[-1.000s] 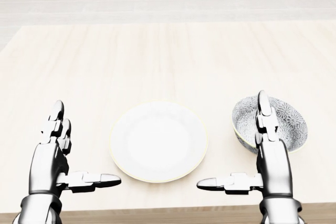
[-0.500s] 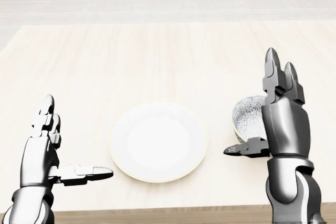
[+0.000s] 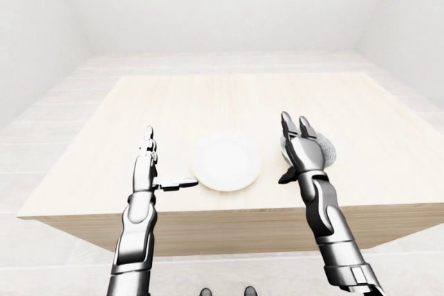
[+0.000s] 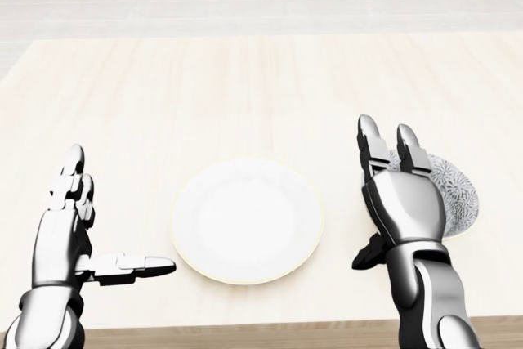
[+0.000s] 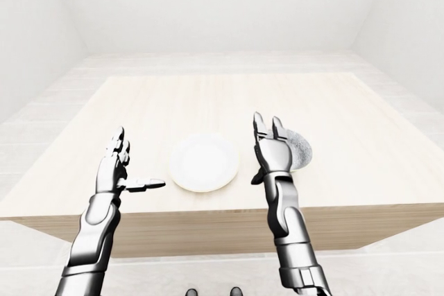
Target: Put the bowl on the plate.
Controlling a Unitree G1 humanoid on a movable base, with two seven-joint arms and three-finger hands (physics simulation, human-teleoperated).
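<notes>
A white plate (image 4: 247,220) lies on the pale wooden table (image 4: 245,79), low in the middle of the head view. To its right stands a grey patterned bowl (image 4: 455,192); only its right part shows. My right hand (image 4: 380,198) stands in front of the bowl's left side, open, fingers pointing up and thumb turned toward the plate. Whether it touches the bowl I cannot tell. My left hand (image 4: 118,217) is open to the left of the plate, fingers up, thumb pointing at the plate's rim, holding nothing.
The table's near edge (image 4: 245,334) runs along the bottom of the head view, just under both hands. In the left-eye view the table (image 3: 104,116) stands alone on a pale floor between white walls, with my feet (image 3: 225,290) below it.
My right hand has come down and to the left, from over the bowl's right side to in front of its left side. The left hand shifted slightly left a second ago, then held.
</notes>
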